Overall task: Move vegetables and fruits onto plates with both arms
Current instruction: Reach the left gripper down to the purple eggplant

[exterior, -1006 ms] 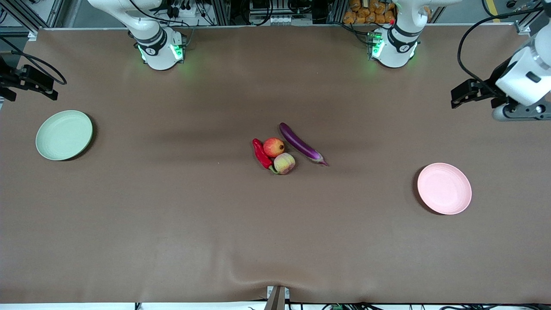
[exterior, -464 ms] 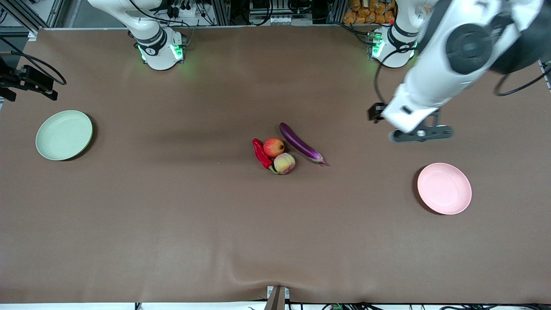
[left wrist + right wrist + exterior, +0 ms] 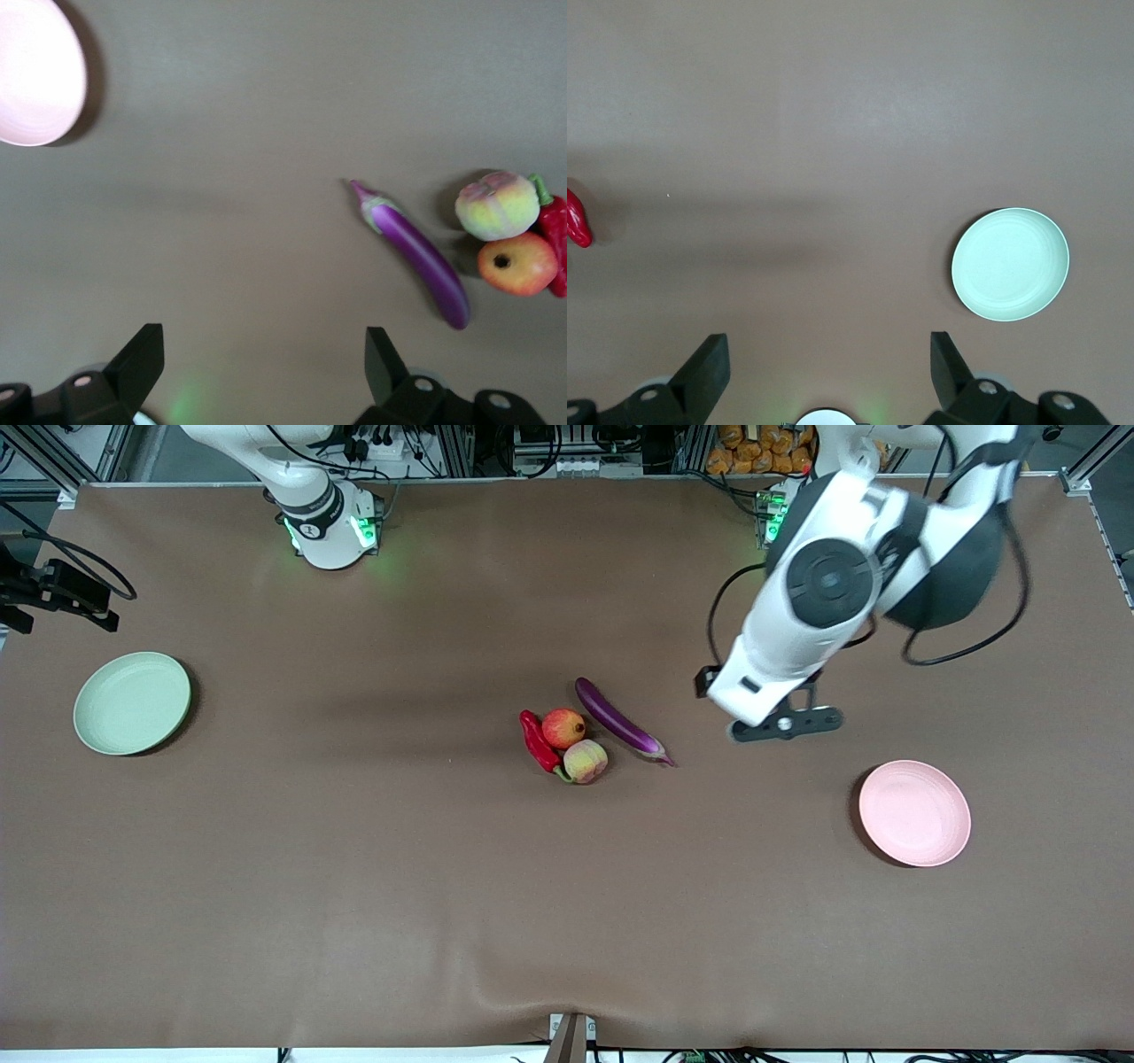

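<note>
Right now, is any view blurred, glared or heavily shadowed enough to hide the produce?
Front view: even light, soft shadow bands across the table, eggplant and both fruits crisp. Left wrist view: slightly soft, pink plate washed out by glare, chili pepper cut by the frame edge. Right wrist view: sharp, green plate clear.

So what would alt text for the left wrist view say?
Open left gripper above brown table; a slim purple eggplant lies beside a pale peach, red-orange fruit and red chili. Pale pink plate at a corner.
</note>
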